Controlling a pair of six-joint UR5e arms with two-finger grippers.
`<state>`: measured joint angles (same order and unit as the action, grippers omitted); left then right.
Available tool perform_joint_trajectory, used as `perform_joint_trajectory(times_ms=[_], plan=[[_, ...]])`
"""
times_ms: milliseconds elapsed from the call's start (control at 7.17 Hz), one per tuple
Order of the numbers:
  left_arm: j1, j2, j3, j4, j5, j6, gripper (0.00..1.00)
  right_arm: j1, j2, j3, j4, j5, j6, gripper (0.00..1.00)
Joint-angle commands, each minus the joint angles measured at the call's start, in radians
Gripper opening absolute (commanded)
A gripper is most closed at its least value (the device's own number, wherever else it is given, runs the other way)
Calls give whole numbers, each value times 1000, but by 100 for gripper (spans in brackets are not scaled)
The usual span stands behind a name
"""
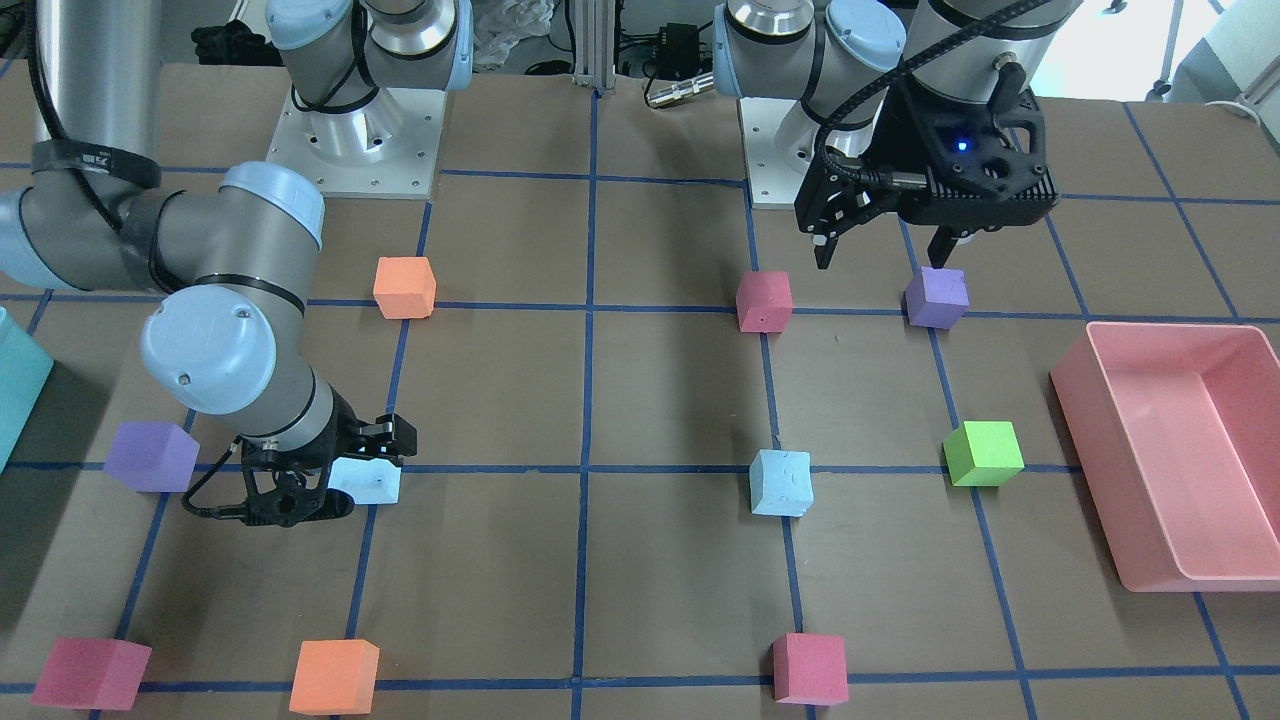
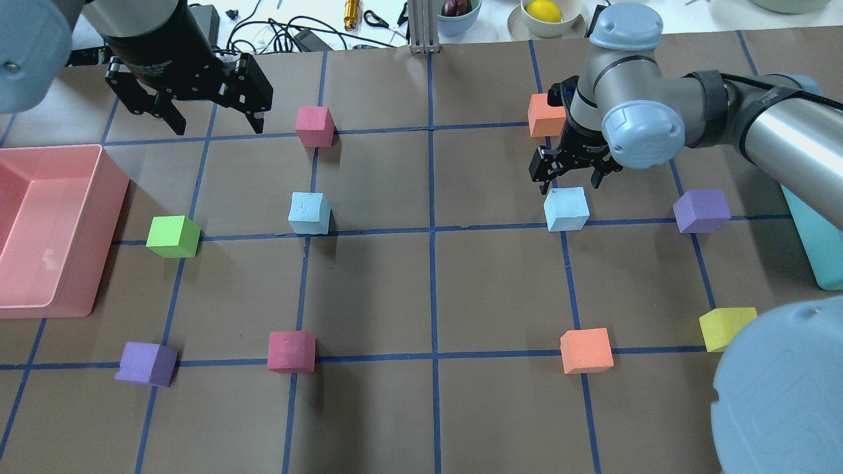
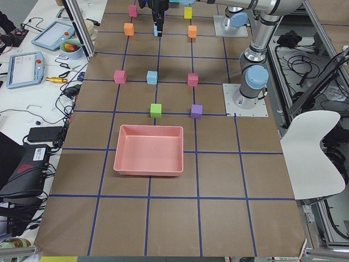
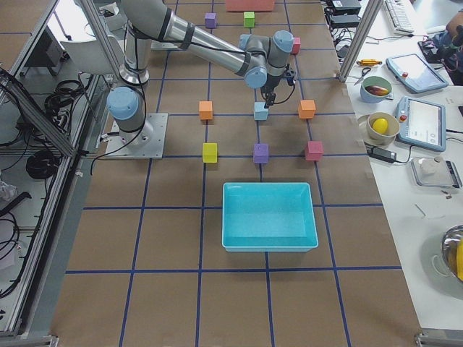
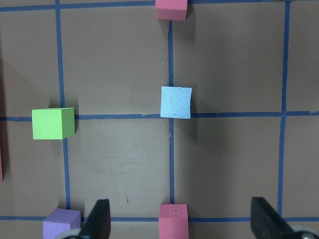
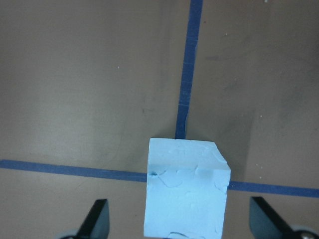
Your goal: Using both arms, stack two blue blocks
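One pale blue block (image 2: 566, 209) lies on a tape crossing on the right side of the overhead view. My right gripper (image 2: 571, 176) is open and low over it. In the right wrist view the block (image 6: 185, 191) sits between the two spread fingers (image 6: 95, 220), which do not touch it. It also shows in the front view (image 1: 368, 483). The other blue block (image 2: 309, 212) (image 1: 780, 483) (image 5: 176, 102) lies free left of centre. My left gripper (image 2: 211, 124) (image 1: 885, 252) is open and empty, held high at the far left, well away from that block.
A pink bin (image 2: 46, 230) stands at the left edge and a teal bin (image 2: 816, 243) at the right edge. Around the blue blocks lie a red cube (image 2: 315, 126), a green cube (image 2: 172, 236), an orange cube (image 2: 545, 114) just behind my right gripper, and a purple cube (image 2: 701, 210).
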<state>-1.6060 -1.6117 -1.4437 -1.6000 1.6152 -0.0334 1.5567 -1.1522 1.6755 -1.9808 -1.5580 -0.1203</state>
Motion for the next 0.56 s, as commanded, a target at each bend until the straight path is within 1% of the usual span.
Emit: perform_joint_trajectory(times_ms=[0,419], plan=[[3,1,-1,-2,2,1,100,-4,42,0,-9,-2,-18,100],[8,1,-1,-2,3,1,100,-4,80,1,-32,-11,-22,100]])
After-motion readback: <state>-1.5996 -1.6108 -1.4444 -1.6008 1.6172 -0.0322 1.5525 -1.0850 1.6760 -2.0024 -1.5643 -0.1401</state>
